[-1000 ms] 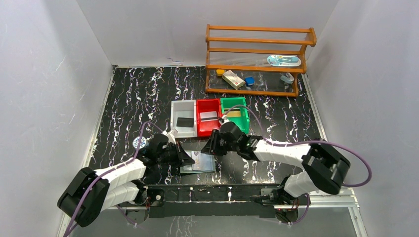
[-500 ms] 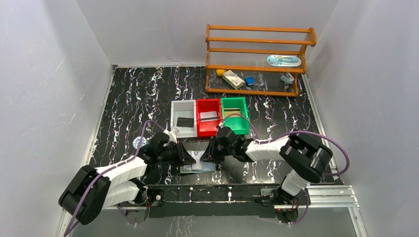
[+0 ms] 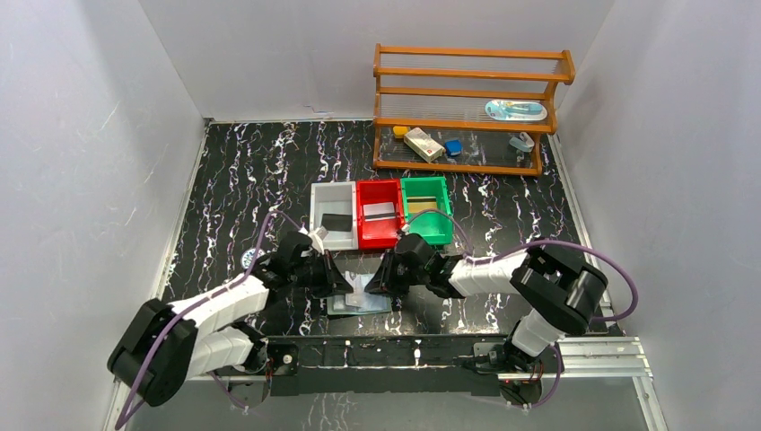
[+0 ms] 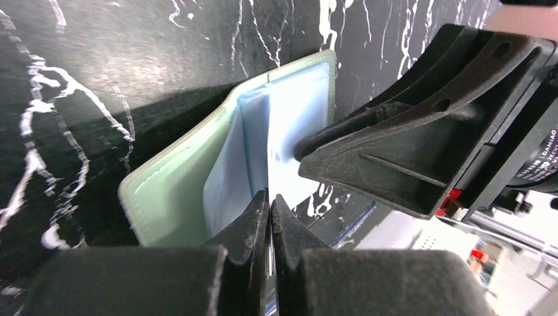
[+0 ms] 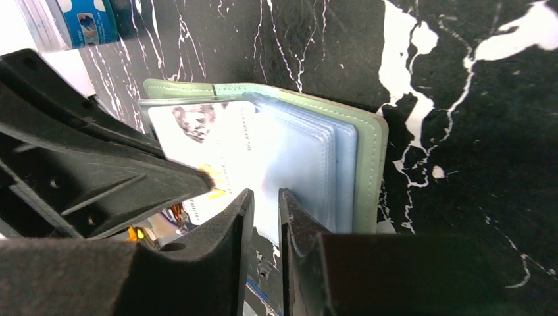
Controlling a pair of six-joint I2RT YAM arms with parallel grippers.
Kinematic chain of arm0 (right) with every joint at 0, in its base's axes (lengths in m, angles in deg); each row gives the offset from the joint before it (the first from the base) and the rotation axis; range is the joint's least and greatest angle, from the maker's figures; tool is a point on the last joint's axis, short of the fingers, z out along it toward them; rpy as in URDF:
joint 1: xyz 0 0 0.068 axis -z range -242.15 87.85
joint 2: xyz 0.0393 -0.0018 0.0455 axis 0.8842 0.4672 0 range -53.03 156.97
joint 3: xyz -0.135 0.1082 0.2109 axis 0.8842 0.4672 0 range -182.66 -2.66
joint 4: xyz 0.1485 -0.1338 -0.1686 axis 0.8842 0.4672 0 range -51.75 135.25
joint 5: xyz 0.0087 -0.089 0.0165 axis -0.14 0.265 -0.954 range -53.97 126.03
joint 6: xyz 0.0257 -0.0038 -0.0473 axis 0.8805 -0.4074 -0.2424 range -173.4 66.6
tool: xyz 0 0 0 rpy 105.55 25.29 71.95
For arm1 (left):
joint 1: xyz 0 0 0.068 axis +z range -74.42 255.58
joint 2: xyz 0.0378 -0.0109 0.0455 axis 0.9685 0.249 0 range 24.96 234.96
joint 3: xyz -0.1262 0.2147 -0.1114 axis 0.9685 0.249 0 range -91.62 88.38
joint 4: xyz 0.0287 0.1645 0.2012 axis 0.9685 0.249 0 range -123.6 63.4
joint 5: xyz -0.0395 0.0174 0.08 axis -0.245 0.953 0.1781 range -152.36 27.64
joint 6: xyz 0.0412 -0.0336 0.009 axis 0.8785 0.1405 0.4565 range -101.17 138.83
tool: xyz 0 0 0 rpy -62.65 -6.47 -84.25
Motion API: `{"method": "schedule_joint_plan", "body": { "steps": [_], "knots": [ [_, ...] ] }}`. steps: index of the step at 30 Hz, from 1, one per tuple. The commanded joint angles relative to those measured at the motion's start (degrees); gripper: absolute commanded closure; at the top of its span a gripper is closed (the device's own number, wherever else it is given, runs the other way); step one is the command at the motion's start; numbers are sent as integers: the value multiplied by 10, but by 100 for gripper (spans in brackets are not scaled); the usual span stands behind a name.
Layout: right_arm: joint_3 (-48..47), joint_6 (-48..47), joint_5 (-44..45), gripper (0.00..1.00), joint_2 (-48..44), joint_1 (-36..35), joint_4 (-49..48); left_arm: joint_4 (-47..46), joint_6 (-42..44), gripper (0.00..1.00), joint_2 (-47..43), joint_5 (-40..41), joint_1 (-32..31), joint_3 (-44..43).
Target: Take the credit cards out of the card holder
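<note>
Tin (image 3: 253, 260): round, blue and white, out past the left gripper (image 4: 270, 197) on its outer side.
Left gripper: fingers pressed together over the middle of the card holder (image 4: 171, 191), against its clear pockets.
Card holder: lying open on the table between the two tools.
Pale card (image 5: 197, 138): partly out of a pocket, beneath the right gripper (image 5: 265, 194).
Right gripper: fingers a narrow slit apart over that card; cannot tell whether they nip it.
Bins (image 3: 319, 202): beyond both tools, holding a black card (image 3: 336, 222), a silver card (image 3: 380, 211) and a gold card (image 3: 422, 206).

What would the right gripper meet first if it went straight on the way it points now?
Most likely the pale card in the open card holder, just ahead of the right gripper; how close is unclear.
</note>
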State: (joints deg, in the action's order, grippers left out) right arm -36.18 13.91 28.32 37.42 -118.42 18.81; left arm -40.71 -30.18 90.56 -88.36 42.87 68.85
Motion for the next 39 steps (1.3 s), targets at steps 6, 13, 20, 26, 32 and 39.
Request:
{"method": "schedule_joint_plan", "body": {
  "steps": [6,13,20,26,32,39],
  "knots": [
    [0,-67,26,64,-52,4,33,172,59,100,-128,101,4,-55],
    [-19,-97,21,48,-119,11,17,154,69,100,-150,65,5,-81],
    [31,-97,70,24,-208,19,-10,104,85,100,-158,2,6,-98],
    [103,-84,6,25,-272,63,-103,-3,27,100,-112,-176,67,-79],
    [108,-74,-86,33,-264,98,-159,-197,-86,100,-80,-266,92,-38],
    [110,-54,-132,42,-231,99,-259,-212,-95,100,-75,-284,92,-40]
  ]
}}
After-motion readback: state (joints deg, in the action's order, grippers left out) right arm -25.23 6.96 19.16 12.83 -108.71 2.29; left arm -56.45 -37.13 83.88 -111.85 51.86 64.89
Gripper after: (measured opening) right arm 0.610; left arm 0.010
